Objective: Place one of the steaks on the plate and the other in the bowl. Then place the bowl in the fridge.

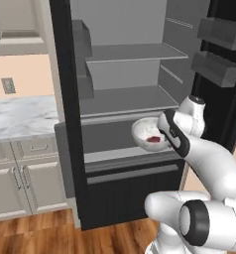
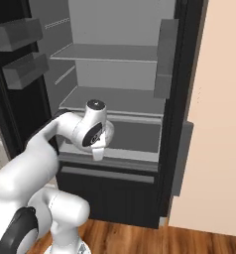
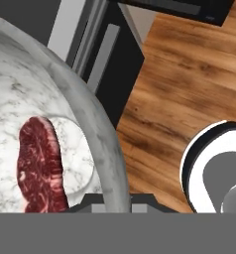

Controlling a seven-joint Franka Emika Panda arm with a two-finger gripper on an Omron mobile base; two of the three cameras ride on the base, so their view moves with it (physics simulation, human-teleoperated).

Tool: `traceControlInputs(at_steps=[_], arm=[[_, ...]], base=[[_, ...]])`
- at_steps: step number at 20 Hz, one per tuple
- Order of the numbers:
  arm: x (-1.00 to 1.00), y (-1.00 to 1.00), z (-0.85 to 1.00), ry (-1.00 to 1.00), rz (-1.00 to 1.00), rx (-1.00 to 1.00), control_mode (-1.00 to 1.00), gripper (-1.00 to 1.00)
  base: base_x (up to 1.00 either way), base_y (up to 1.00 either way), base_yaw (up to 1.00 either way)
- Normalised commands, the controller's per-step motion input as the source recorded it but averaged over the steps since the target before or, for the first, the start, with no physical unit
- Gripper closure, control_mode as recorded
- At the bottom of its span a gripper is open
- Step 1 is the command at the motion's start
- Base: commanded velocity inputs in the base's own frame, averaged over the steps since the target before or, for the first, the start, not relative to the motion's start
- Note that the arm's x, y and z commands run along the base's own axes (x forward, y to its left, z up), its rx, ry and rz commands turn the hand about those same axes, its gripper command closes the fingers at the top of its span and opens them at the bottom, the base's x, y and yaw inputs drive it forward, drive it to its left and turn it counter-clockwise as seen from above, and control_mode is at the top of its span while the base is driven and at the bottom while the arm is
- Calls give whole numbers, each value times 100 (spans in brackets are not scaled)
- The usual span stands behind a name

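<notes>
The speckled white bowl (image 1: 146, 132) hangs in front of the open black fridge (image 1: 65, 124), level with its lowest open shelf (image 1: 115, 134). A flat reddish steak (image 1: 153, 139) lies inside it. My gripper (image 1: 165, 133) is shut on the bowl's near rim. In the hand view the marbled bowl (image 3: 21, 99) takes up the left side with the steak (image 3: 40, 166) on its bottom, and my gripper (image 3: 117, 201) pinches its rim (image 3: 110, 149) above the wood floor. From the right base view, my hand (image 2: 92, 133) is in front of the fridge (image 2: 115, 99) at that shelf. The plate is out of view.
Both fridge doors stand open, with grey door bins (image 1: 216, 64) (image 2: 21, 64) on either side of the arm. Grey shelves (image 1: 130, 52) sit higher inside. A marble counter (image 1: 21, 116) over pale cabinets lies to the left. A beige wall (image 2: 219, 124) stands on the right.
</notes>
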Motion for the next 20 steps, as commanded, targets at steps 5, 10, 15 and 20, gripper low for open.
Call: traceControlInputs(at_steps=[5,10,15,20], arm=[[0,0,0,0,0,0,100,100],[0,0,0,0,0,0,100,100],[0,0,0,0,0,0,100,100],[0,0,0,0,0,0,100,100]], base=[[39,-6,0],[17,-13,2],[67,-82,7],[17,11,3]])
